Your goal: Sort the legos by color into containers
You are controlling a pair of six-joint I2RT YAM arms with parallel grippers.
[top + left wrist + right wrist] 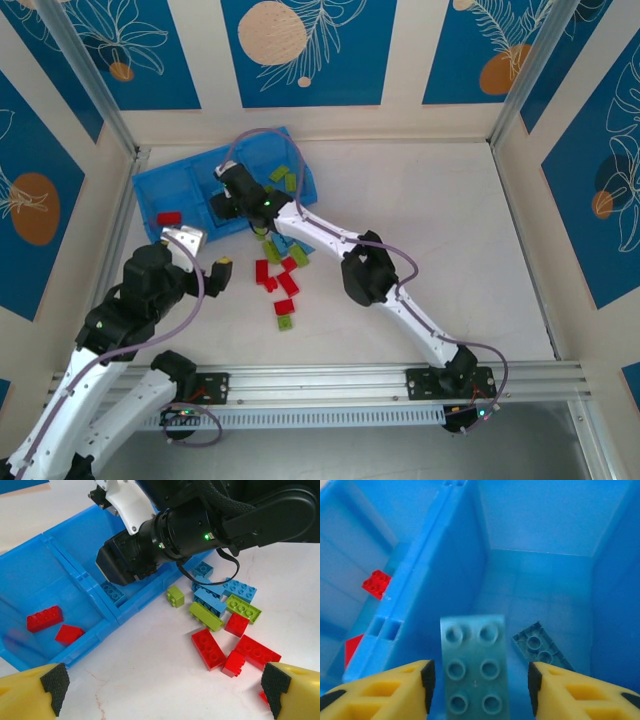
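The blue bin (165,185) lies at the back left, its three containers side by side. My right gripper (481,680) hangs inside the middle one, open, with a light blue lego (474,675) lying loose between its fingers, a gap on each side. A second blue lego (540,647) lies upside down beside it. Two red legos (45,618) sit in the left container, and green ones (283,177) in the right. My left gripper (164,684) is open over bare table, near the loose pile of red (209,649), blue (232,590) and green (206,616) legos.
The right arm (370,270) stretches diagonally across the table over the pile's far side. The loose legos (280,285) spread from the bin's near edge toward the table's middle. Walls close in the table on three sides.
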